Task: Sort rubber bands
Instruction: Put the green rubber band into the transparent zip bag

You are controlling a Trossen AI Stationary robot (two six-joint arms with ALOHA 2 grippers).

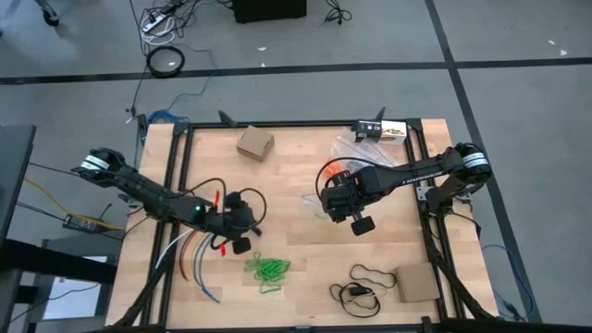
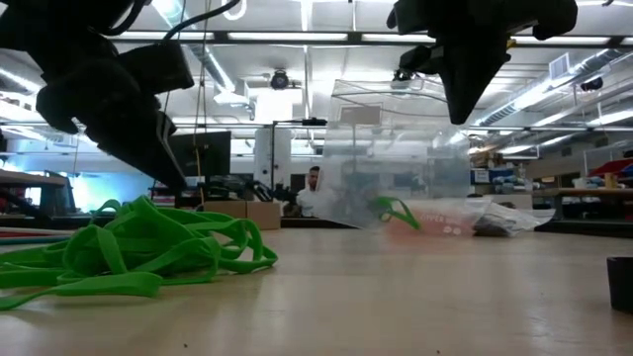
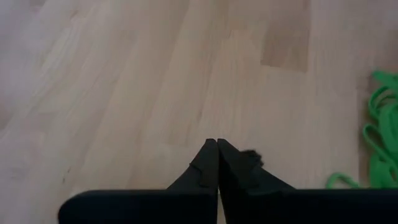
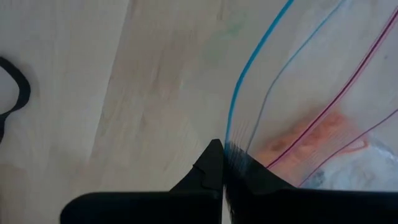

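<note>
Right claw (image 4: 219, 163) – fingers pinched shut on the edge of a clear plastic zip bag (image 4: 311, 93) with blue and red seal lines, holding it just above the pale wooden counter (image 1: 296, 176) at centre-right. Orange rubber bands (image 4: 305, 140) show through the bag film, and in the low view a green loop (image 2: 396, 211) sits at the bag's base.

Left claw (image 3: 217, 163) – fully closed, gripping nothing, over bare counter at centre-left. Heap of bright green rubber bands (image 1: 267, 269) lies on the counter just near-right of it, apart from the fingers.

Further out – a small brown cardboard box (image 1: 254, 144) at far centre, a flat cardboard piece (image 1: 417, 284) at near right, a thin black cord loop (image 1: 363, 285) beside it.
</note>
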